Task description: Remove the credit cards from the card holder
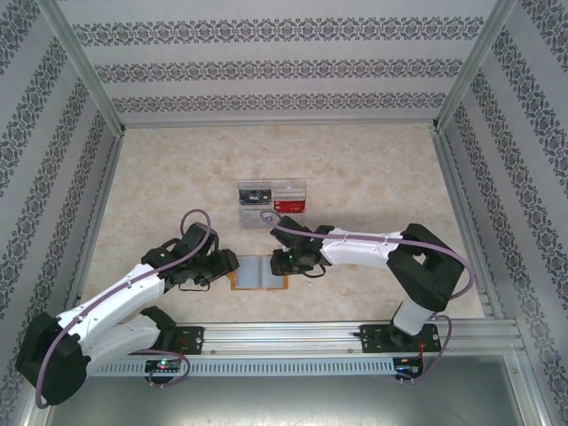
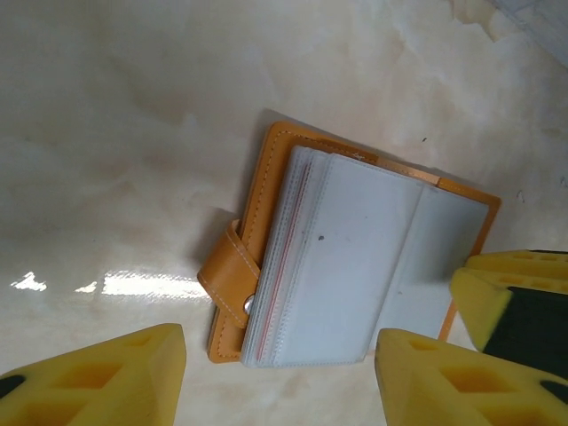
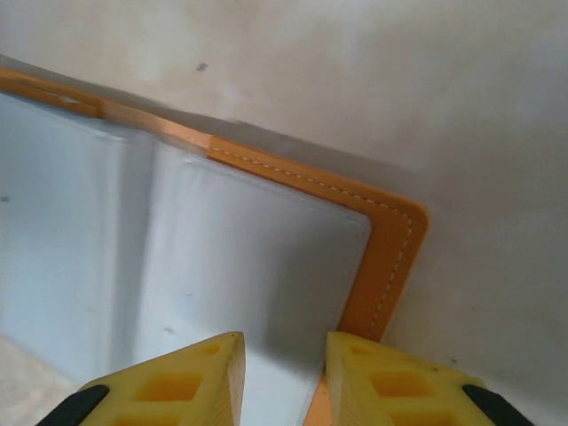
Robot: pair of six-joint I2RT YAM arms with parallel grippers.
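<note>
Card holder (image 1: 260, 272) lies open on the table (image 1: 160, 195), sleeves up, clear tray (image 1: 272, 202) just beyond it. Left gripper (image 2: 280, 373) is at the holder's strap side, released and empty. Right gripper (image 3: 284, 355) is at the opposite corner with jaws narrow over the sleeve edge; can't tell if it's pinching.

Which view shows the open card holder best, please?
The left wrist view: the card holder lies nearly whole, sleeves and snap strap clear. The top external view has it small between the left pincer and right pincer; the right wrist view gives one stitched corner close up.
</note>
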